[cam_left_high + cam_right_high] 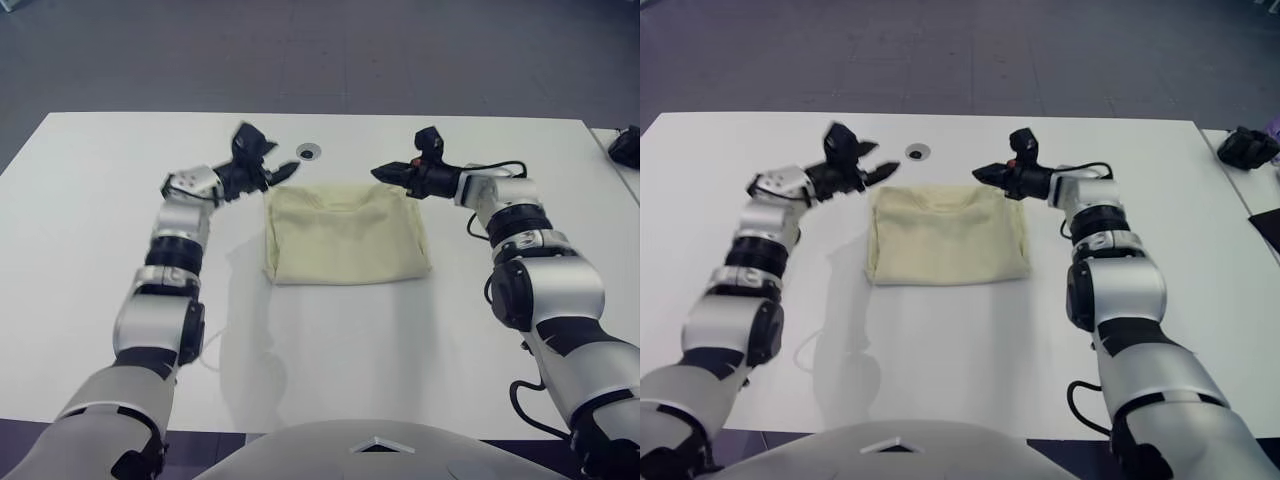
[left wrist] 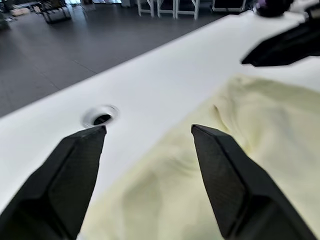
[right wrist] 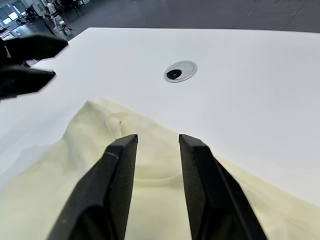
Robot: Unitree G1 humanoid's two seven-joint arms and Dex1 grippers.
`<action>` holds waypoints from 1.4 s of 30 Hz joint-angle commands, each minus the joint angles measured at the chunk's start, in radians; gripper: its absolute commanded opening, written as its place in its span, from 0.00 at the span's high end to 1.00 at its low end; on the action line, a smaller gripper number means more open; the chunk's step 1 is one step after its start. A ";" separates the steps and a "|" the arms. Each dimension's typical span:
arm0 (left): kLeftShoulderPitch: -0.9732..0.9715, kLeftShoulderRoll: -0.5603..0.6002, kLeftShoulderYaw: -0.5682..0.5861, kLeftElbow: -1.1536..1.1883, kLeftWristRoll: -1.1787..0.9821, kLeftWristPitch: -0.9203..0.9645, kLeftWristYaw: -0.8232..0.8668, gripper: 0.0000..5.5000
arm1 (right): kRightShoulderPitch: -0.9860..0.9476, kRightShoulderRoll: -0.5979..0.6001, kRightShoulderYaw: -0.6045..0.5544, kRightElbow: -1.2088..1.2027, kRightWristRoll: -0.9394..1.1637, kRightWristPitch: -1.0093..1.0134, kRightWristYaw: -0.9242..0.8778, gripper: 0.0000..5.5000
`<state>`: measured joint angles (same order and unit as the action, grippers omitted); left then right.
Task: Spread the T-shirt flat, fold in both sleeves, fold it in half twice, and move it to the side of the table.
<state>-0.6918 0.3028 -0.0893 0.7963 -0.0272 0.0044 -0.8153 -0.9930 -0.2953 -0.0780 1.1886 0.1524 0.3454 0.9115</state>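
Shirt [image 1: 345, 235] sits folded mid-frame; left gripper [image 2: 147, 129] and right gripper [image 3: 157, 137] flank its upper corners, fingers spread, probably to pinch them.

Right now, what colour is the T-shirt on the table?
The T-shirt is plain pale yellow, clearest in the right eye view.

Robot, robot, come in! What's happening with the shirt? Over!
Left gripper, right gripper: jaws open, by the far corners. T-shirt folded to a rectangle, mid-table, not gripped. Table hole beyond it, apart.
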 commanded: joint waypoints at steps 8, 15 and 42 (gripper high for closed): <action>0.030 -0.042 -0.153 0.188 0.156 -0.129 0.087 0.79 | 0.186 -0.069 -0.022 0.085 -0.044 -0.037 -0.195 1.00; 0.012 -0.002 -0.167 0.079 0.134 -0.215 -0.072 0.67 | 0.123 -0.072 -0.208 -0.108 0.167 0.024 -0.144 0.92; 0.463 0.261 -0.254 -0.795 0.331 0.038 0.052 0.02 | 0.217 -0.237 0.369 -0.251 -0.446 -0.487 -0.256 0.16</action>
<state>-0.2330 0.5288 -0.3014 -0.0278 0.2351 0.0728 -0.7710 -0.7407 -0.4866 0.2136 0.8536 -0.1893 -0.0536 0.6883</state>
